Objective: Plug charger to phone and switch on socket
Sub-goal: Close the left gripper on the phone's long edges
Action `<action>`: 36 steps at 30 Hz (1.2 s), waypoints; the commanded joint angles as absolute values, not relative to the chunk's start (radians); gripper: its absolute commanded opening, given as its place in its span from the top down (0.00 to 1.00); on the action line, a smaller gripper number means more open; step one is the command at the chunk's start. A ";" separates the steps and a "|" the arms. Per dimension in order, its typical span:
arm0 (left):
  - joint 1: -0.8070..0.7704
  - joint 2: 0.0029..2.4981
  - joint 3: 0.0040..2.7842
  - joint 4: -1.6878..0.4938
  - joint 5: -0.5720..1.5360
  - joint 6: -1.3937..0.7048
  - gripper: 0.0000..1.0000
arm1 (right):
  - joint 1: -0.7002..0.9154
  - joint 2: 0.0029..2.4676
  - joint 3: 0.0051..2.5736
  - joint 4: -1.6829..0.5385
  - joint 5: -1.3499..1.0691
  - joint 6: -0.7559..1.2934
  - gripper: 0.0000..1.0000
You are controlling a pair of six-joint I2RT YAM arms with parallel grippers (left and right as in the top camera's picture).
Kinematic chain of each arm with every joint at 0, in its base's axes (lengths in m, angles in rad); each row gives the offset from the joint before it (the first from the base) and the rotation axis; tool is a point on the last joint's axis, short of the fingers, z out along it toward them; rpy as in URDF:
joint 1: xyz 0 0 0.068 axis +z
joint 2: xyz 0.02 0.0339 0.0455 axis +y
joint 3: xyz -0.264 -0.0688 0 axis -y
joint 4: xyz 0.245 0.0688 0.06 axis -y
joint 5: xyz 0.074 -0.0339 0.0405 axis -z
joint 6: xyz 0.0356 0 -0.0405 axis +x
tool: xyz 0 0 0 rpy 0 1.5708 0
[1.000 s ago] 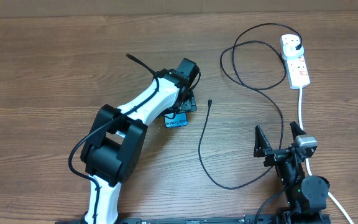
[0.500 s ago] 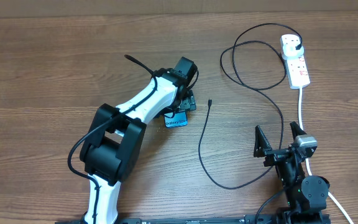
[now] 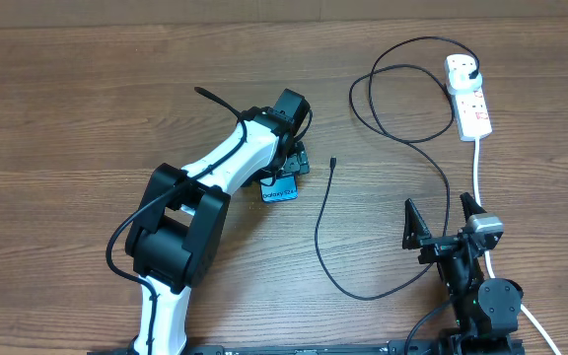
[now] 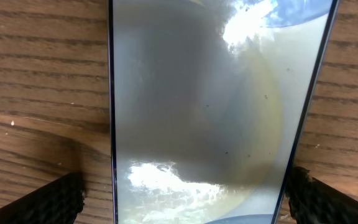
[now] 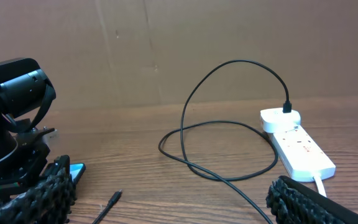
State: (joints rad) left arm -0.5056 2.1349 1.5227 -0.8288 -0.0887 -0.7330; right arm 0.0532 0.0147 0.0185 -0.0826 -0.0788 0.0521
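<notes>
phone (image 3: 280,191): dark "Galaxy" text readable | left gripper (image 4: 185,198): spread wide astride phone | right gripper (image 3: 438,211): open, empty | charger (image 3: 319,237): plugged in socket (image 3: 470,102)

Left arm (image 3: 227,160): white link shells, black joint housings, black cable routed externally. Right arm (image 3: 477,288): black throughout, with grey wrist block (image 3: 483,225). Fingers (image 5: 39,196): black, ribbed surface.

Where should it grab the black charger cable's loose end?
Just behind the connector tip of the charger, from straight above: that end lies flat on the table, nothing touching it, so the thin cable can be pinched across its width.
</notes>
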 commanded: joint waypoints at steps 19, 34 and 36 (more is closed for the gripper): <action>-0.498 2.172 1.511 -0.826 -0.104 -0.737 0.00 | 0.058 0.003 0.008 -0.079 -0.079 0.056 0.00; -0.498 2.172 1.510 -0.817 -0.109 -0.737 0.00 | 0.058 0.003 0.008 -0.079 -0.079 0.056 0.00; -0.498 2.172 1.509 -0.818 -0.111 -0.737 0.00 | 0.058 0.003 0.008 -0.079 -0.079 0.056 0.00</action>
